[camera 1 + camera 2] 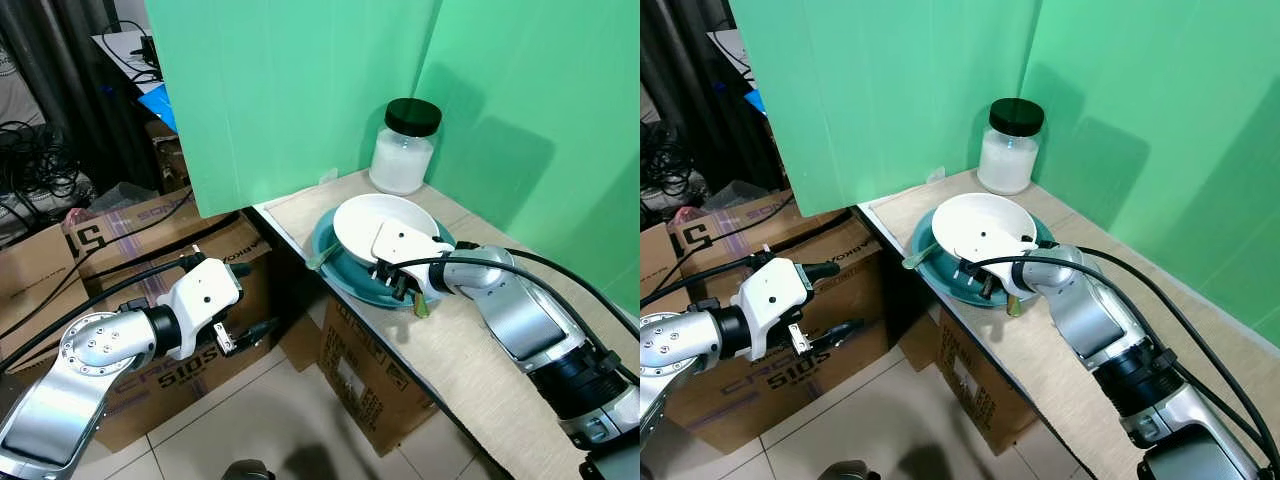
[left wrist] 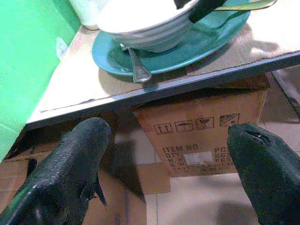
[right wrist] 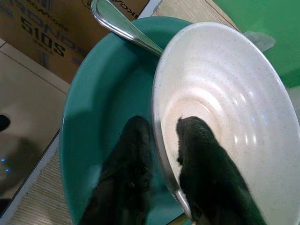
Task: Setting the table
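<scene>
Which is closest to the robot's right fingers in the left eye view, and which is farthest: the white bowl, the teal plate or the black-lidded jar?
1. White bowl: the right gripper has its fingers open around the near rim.
2. Teal plate: directly beneath the bowl, almost as close.
3. Black-lidded jar: farthest, at the table's back corner by the green wall.

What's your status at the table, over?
Right gripper jaws open around white bowl rim on teal plate. Left gripper open, off table. Spoon under bowl.

The cardboard box (image 2: pixel 199 136) under the table reads "ITEM NO." and "QTY."
</scene>
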